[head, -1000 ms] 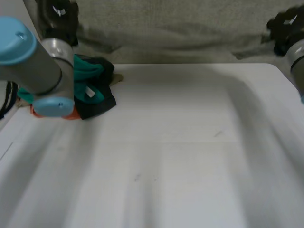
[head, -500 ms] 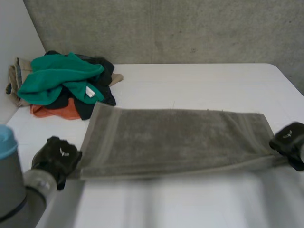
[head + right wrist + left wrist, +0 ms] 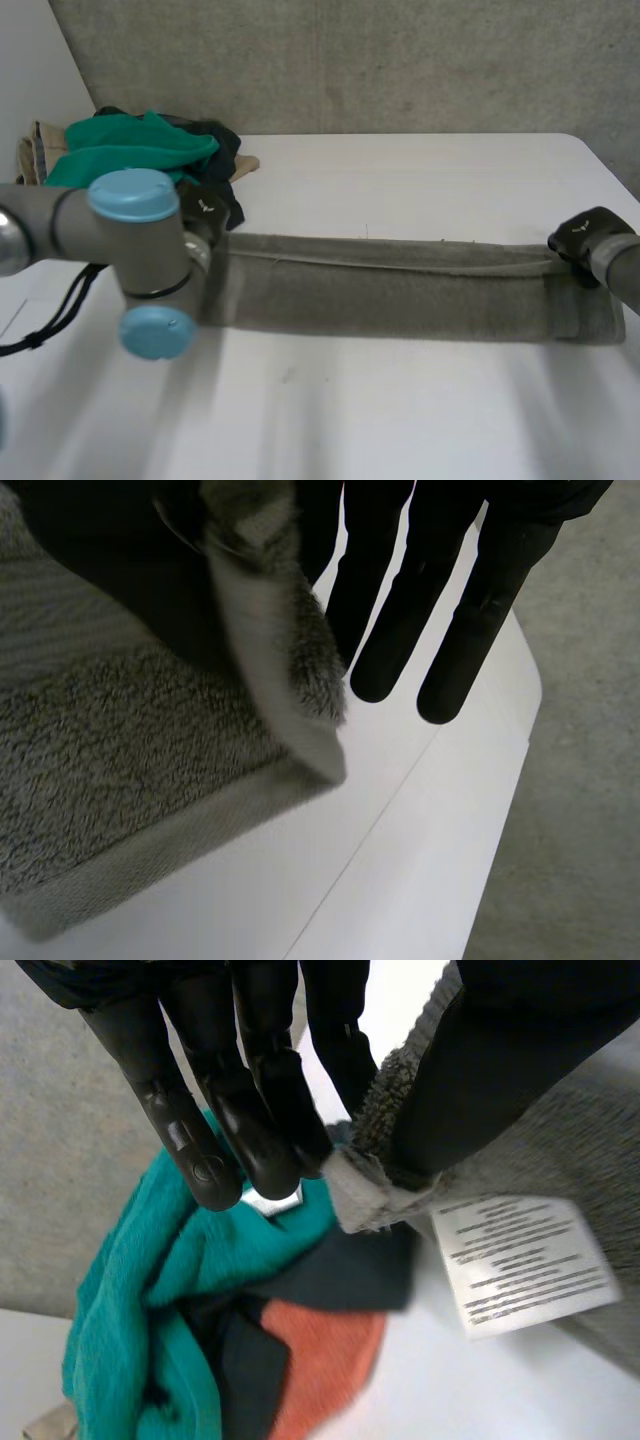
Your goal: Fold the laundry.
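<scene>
Both hands hold the grey towel [image 3: 390,295] by its two far corners.
The left hand [image 3: 200,1110] has its fingers almost straight. It pinches one corner of the towel between those fingers and the thumb [image 3: 480,1070]. A white label [image 3: 525,1260] sits on the towel just beside that corner. Past the fingertips is a pile of clothes [image 3: 130,1290], green, dark and orange, close to the hand. The right hand [image 3: 470,610] has straight fingers too. The other corner of the towel goes up between them and its thumb and is pinched there. Under both hands is the white table [image 3: 420,170]. The towel lies on it as a long folded strip that runs from one hand across to the other. The pile is beside the left hand's end of the towel, well apart from the right hand.
</scene>
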Tool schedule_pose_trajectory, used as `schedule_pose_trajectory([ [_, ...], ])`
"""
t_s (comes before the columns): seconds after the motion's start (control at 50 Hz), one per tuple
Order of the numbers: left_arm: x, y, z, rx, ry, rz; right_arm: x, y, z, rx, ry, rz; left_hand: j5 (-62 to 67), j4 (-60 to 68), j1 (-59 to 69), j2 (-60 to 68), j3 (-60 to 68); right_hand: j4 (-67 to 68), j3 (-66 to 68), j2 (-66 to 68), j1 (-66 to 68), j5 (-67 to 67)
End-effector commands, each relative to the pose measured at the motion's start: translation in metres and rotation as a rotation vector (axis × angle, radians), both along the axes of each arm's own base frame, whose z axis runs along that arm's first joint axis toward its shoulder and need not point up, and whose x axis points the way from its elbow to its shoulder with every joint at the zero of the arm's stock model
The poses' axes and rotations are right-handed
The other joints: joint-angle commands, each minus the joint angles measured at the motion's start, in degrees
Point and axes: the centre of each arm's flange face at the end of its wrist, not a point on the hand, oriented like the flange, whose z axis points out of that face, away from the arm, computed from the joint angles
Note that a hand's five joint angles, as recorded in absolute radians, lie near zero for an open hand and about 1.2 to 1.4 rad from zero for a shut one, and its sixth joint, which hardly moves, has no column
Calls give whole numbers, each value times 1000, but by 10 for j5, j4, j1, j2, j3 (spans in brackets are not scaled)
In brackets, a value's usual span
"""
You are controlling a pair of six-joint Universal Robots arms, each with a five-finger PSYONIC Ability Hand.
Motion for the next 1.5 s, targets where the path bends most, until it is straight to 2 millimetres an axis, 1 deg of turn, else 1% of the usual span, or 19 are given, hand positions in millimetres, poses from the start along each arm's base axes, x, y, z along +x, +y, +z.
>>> schedule_pose_trajectory([
  [0.02,-23,-24,3,-81,33,-8,15,-39,1,-142,3,-17,-549,-561,-533,-555,-558,-229,-228,-220,-210,-238],
  [0.04,-28,-26,12,-118,50,-17,18,-47,6,-191,-9,-25,-495,-508,-480,-501,-505,-468,-467,-460,-449,-477],
  [0.22,-53,-19,49,-280,147,-83,32,-50,35,-284,-72,-28,-549,-561,-533,-555,-558,-468,-467,-460,-449,-477],
  [0.34,-35,-20,65,-313,170,-57,30,-42,74,-356,-211,-54,-549,-561,-533,-555,-558,-468,-467,-460,-449,-477],
  [0.4,-22,-21,68,-302,163,-34,28,-36,81,-353,-251,-65,-549,-561,-533,-555,-558,-468,-467,-460,-449,-477],
  [0.46,-3,-12,79,-289,173,-15,13,-26,68,-261,-240,-79,-549,-561,-533,-555,-558,-468,-467,-460,-449,-477],
  [0.56,12,9,77,-214,245,-48,-8,7,58,-63,-251,-86,-549,-561,-533,-555,-558,-468,-467,-460,-449,-477],
  [0.64,17,27,59,-104,287,-106,-14,32,36,102,-287,-66,-547,-559,-531,-553,-556,-468,-467,-460,-449,-477],
  [0.72,20,44,35,1,277,-143,-29,48,8,195,-330,-89,-547,-559,-531,-553,-556,-353,-352,-345,-334,-362],
  [0.82,22,50,25,36,267,-145,-46,45,-12,126,-346,-93,-547,-559,-531,-553,-556,-330,-328,-321,-310,-339],
  [0.92,22,49,27,27,271,-143,-54,36,-18,14,-336,-90,-547,-559,-531,-553,-556,-182,-181,-173,-162,-191],
  [0.94,22,49,27,25,273,-143,-55,33,-18,-4,-334,-89,-547,-559,-531,-553,-556,-115,-114,-106,-96,-124],
  [0.98,20,49,28,20,277,-147,-57,29,-18,-29,-332,-88,-547,-559,-531,-553,-556,230,232,239,250,221],
  [1.1,20,52,37,0,293,-152,-63,25,-21,-27,-333,-99,-547,-559,-531,-553,-556,232,233,240,251,223],
  [1.22,23,57,52,-31,311,-151,-116,8,-9,-94,-267,-221,-547,-559,-531,-553,-556,232,233,240,251,223],
  [1.38,31,66,64,-50,319,-148,-149,-10,11,-182,-28,-269,-549,-561,-533,-555,-558,232,233,240,251,223],
  [1.44,32,69,64,-47,318,-149,-126,-12,16,-209,-20,-221,-549,-561,-533,-555,-558,232,233,240,251,223],
  [1.48,33,69,64,-48,318,-148,-88,-10,22,-235,-37,-114,-549,-561,-533,-555,-558,232,233,240,251,223],
  [1.5,33,69,64,-49,318,-146,-46,-5,28,-272,-67,5,-549,-561,-533,-555,-558,232,233,240,251,223],
])
